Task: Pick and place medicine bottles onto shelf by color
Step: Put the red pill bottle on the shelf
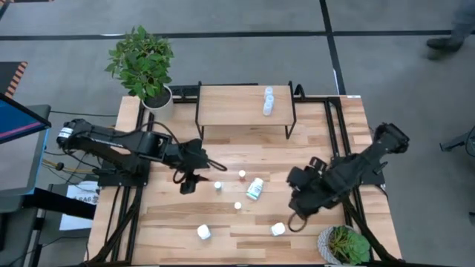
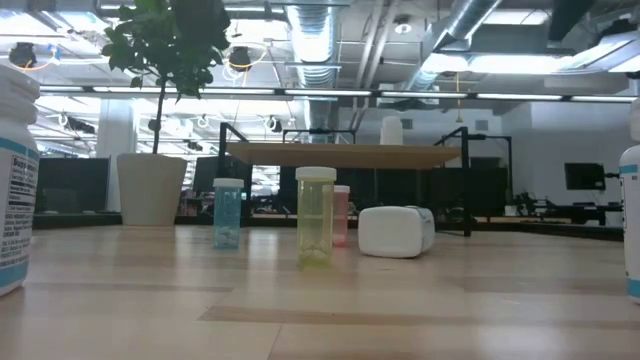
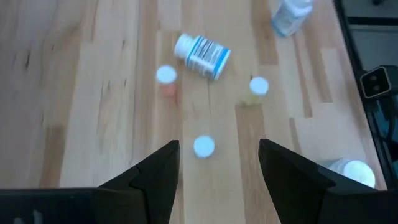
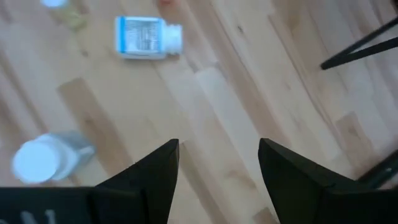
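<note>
I see two bottles (image 1: 268, 101) on the shelf (image 1: 237, 105); six more lie scattered on the counter (image 1: 245, 222), the labelled one (image 1: 255, 188) on its side. Left claw (image 1: 188, 183) spread above a small upright bottle (image 3: 204, 147), empty; right claw (image 1: 297, 211) spread near the labelled one, empty.

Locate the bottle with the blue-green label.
High view: the labelled bottle lies on its side mid-table, in front of the shelf, between both arms, beside the small red bottle.
</note>
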Available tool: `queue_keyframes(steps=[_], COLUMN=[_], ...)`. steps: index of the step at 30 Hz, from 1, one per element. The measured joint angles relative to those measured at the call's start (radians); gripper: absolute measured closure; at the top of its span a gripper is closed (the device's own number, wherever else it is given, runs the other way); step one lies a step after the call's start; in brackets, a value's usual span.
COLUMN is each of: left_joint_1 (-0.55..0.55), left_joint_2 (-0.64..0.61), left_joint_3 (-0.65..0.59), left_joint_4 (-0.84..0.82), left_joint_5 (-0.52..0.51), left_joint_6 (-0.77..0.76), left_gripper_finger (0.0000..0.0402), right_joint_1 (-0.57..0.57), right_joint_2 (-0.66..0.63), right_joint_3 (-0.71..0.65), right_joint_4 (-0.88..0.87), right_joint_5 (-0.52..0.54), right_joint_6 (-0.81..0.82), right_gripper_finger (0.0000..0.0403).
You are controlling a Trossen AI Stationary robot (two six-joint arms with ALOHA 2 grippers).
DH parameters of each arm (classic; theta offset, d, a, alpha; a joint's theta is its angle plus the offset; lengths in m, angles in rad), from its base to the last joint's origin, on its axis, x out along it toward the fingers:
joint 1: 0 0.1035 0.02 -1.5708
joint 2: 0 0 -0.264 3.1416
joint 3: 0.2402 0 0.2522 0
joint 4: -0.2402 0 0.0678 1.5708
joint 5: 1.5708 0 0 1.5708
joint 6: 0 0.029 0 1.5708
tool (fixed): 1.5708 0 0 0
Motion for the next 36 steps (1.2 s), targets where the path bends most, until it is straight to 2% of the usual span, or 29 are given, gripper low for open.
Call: queue_keyframes(steps=[5, 7, 10, 17, 26, 34, 36], left_joint_1=[-0.023, -0.023, -0.023, -0.023, -0.025, -0.047, -0.058], left_joint_2=[0.002, 0.002, 0.003, 0.067, 0.245, 0.357, 0.376], left_joint_3=[0.000, 0.000, 0.000, 0.000, 0.000, 0.000, 0.001], left_joint_4=[-0.061, -0.075, -0.072, -0.038, 0.191, 0.473, 0.542], left_joint_5=[-0.005, -0.005, -0.005, -0.005, 0.064, 0.062, 0.036], left_joint_6=[0.035, 0.035, 0.035, 0.027, 0.018, -0.006, -0.007], left_gripper_finger=[0.0196, 0.0196, 0.0196, 0.0196, 0.0196, 0.0196, 0.0196], right_joint_1=[0.078, 0.087, 0.088, 0.092, 0.062, 0.022, 0.018], right_joint_2=[-0.031, -0.032, -0.026, 0.014, -0.008, -0.094, -0.130], right_joint_3=[0.000, 0.000, 0.000, 0.000, 0.000, 0.000, 0.000], right_joint_4=[0.016, 0.032, 0.033, 0.003, -0.011, -0.024, -0.040], right_joint_5=[0.077, 0.092, 0.091, 0.072, 0.044, 0.046, 0.046], right_joint_6=[-0.011, 0.041, 0.087, 0.066, -0.206, -0.410, -0.436], right_gripper_finger=[0.0158, 0.0158, 0.0158, 0.0158, 0.0158, 0.0159, 0.0162])
